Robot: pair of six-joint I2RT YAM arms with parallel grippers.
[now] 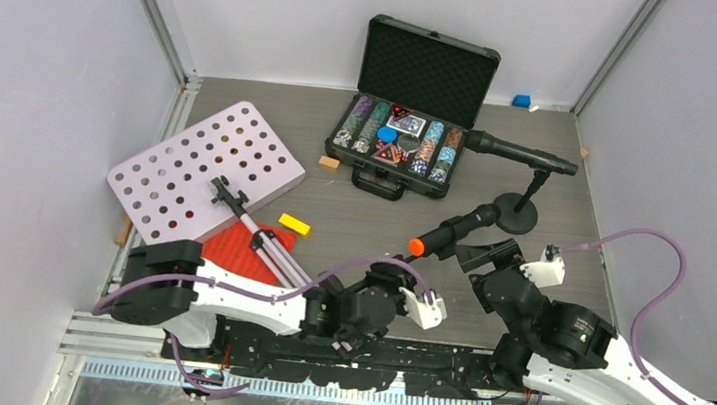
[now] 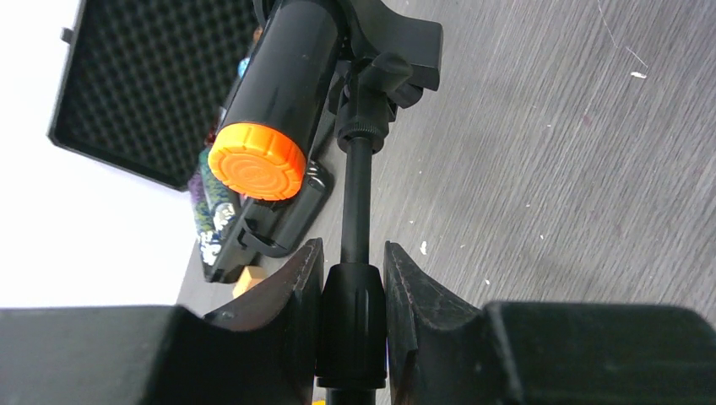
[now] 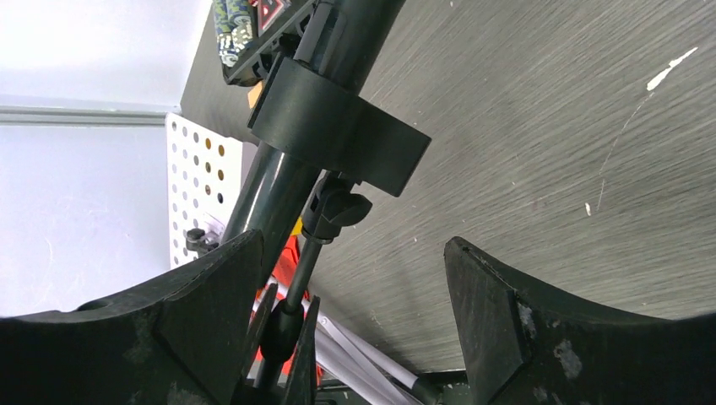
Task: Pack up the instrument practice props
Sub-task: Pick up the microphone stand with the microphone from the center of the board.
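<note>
Here the left gripper (image 2: 353, 270) clamps the stiff pole (image 2: 357, 190) under the microphone (image 2: 283, 76) — probably top-heavy — while the right gripper (image 3: 353, 253) stands spread beside it.

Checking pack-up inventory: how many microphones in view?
2. One microphone stands on its round-based pole at right rear, beside the poker chip case. The orange-capped microphone is near centre, its pole clamped in the left gripper. No others seen.

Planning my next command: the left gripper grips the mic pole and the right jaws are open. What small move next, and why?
Probably shift the right gripper sideways over the microphone and close. Its jaws stand open on nothing, the microphone just outside one finger, while the left gripper clamps the pole.
</note>
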